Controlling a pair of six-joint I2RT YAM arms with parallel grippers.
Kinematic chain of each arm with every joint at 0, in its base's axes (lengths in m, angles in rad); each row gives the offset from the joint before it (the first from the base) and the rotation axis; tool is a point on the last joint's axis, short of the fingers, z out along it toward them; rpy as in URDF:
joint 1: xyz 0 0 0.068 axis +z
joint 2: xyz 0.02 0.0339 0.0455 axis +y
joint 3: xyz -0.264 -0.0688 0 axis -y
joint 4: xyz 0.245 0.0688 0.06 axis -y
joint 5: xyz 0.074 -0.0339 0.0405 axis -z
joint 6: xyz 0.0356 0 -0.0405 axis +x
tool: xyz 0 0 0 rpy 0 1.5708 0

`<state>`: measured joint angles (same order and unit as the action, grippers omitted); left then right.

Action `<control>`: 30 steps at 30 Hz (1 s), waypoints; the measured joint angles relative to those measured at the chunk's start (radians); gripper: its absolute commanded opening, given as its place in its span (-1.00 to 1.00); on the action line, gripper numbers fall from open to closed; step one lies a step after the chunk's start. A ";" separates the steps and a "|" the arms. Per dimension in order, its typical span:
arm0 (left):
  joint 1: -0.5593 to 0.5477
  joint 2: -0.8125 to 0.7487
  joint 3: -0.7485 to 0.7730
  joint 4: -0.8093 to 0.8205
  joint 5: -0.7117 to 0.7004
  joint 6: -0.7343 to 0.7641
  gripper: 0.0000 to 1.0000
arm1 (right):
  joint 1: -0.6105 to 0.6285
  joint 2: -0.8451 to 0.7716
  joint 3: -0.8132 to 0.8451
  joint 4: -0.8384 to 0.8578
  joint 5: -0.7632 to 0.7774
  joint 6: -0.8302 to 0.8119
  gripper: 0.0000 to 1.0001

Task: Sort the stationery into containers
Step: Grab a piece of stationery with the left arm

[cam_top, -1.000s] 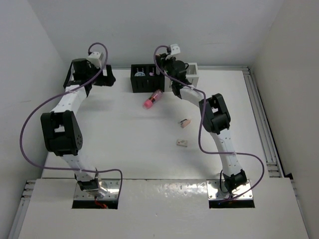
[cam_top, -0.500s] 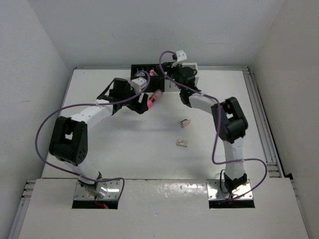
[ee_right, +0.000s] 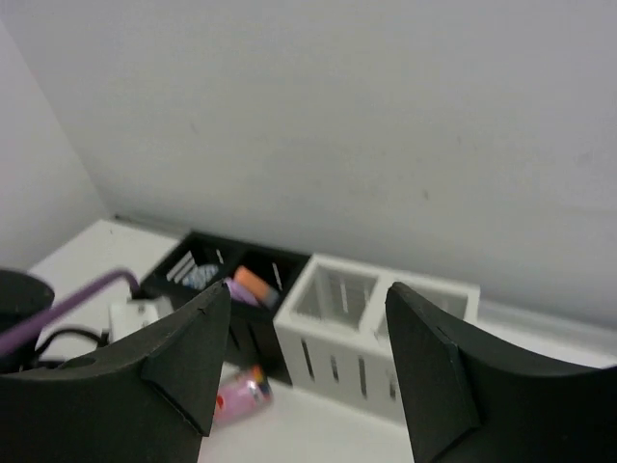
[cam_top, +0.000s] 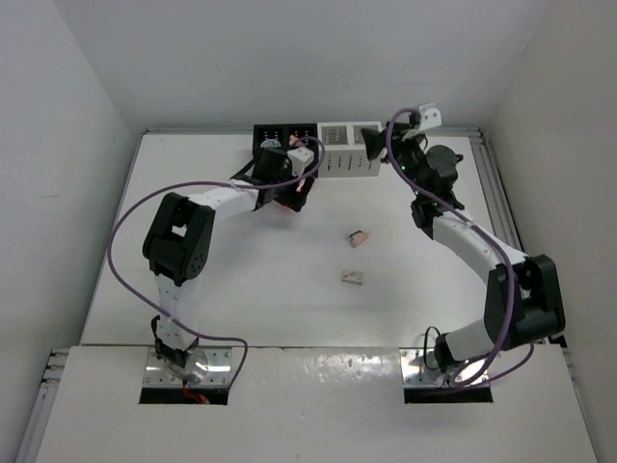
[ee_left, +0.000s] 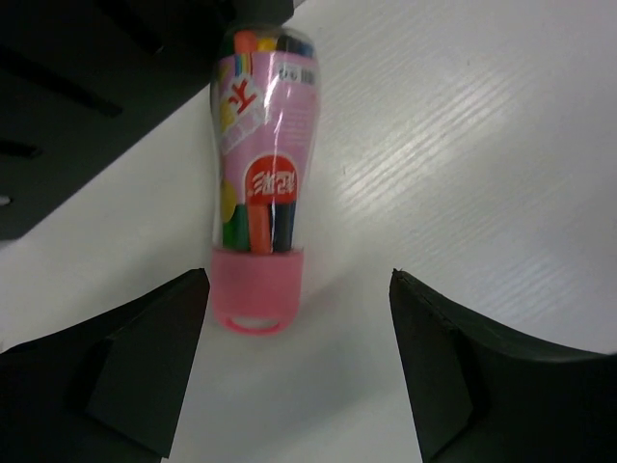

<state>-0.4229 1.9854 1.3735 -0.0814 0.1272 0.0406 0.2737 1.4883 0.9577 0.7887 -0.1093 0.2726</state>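
A hot-pink tube [ee_left: 262,174] lies on the table beside the black container [ee_left: 77,87], its cap toward me. My left gripper [ee_left: 299,362] stands open just short of the cap, its fingers apart from the tube. In the top view the left gripper [cam_top: 294,196] hides the tube. My right gripper [ee_right: 308,371] is open and empty, raised to the right of the white container [ee_right: 376,323]. The black container [cam_top: 281,138] holds a blue-white tape roll [ee_right: 198,277] and a lilac-pink stick [ee_right: 253,286]. Two small erasers [cam_top: 359,238] [cam_top: 352,277] lie mid-table.
The black and white containers [cam_top: 349,149] stand side by side against the back wall. Both compartments of the white one look empty. The right arm's purple cable [cam_top: 400,159] loops near the white container. Side walls close in the table.
The left arm swung in from the far left to the pink tube. The right gripper opened and drew back to the right from the containers; the stick now rests in the black container.
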 measured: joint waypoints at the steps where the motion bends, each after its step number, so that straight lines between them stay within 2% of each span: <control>1: -0.007 0.016 0.017 0.002 -0.011 0.001 0.64 | -0.012 -0.018 -0.029 -0.021 -0.002 0.001 0.29; 6: -0.031 0.111 0.126 0.006 -0.068 0.003 0.64 | -0.049 -0.126 -0.175 -0.111 -0.010 0.024 0.29; 12: -0.039 0.201 0.189 -0.018 -0.164 -0.006 0.62 | -0.081 -0.239 -0.235 -0.173 -0.019 0.060 0.28; 15: -0.041 0.212 0.189 -0.040 -0.196 -0.014 0.48 | -0.093 -0.283 -0.250 -0.192 -0.026 0.066 0.24; 19: -0.047 0.212 0.193 -0.061 -0.205 -0.018 0.09 | -0.102 -0.310 -0.265 -0.201 -0.034 0.066 0.23; 20: -0.049 0.212 0.193 -0.064 -0.198 -0.015 -0.06 | -0.102 -0.317 -0.274 -0.206 -0.036 0.064 0.23; 21: -0.050 0.212 0.192 -0.069 -0.185 -0.014 -0.07 | -0.102 -0.321 -0.277 -0.210 -0.038 0.064 0.23; 22: -0.054 0.207 0.186 -0.071 -0.167 -0.015 -0.29 | -0.102 -0.328 -0.285 -0.218 -0.042 0.060 0.23; 23: -0.056 0.195 0.170 -0.070 -0.146 -0.023 -0.36 | -0.103 -0.337 -0.294 -0.226 -0.048 0.056 0.23; 24: -0.060 0.176 0.142 -0.075 -0.115 -0.038 -0.53 | -0.103 -0.348 -0.306 -0.233 -0.053 0.050 0.22; 27: -0.079 0.099 0.046 -0.108 -0.042 -0.066 -0.83 | -0.102 -0.384 -0.341 -0.256 -0.079 0.010 0.21; 30: -0.098 0.043 -0.006 -0.157 0.069 -0.100 -1.00 | -0.102 -0.418 -0.367 -0.298 -0.137 -0.065 0.17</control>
<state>-0.5209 2.0285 1.3670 -0.2382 0.1959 -0.0593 0.1715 1.0698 0.5903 0.4911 -0.2466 0.2073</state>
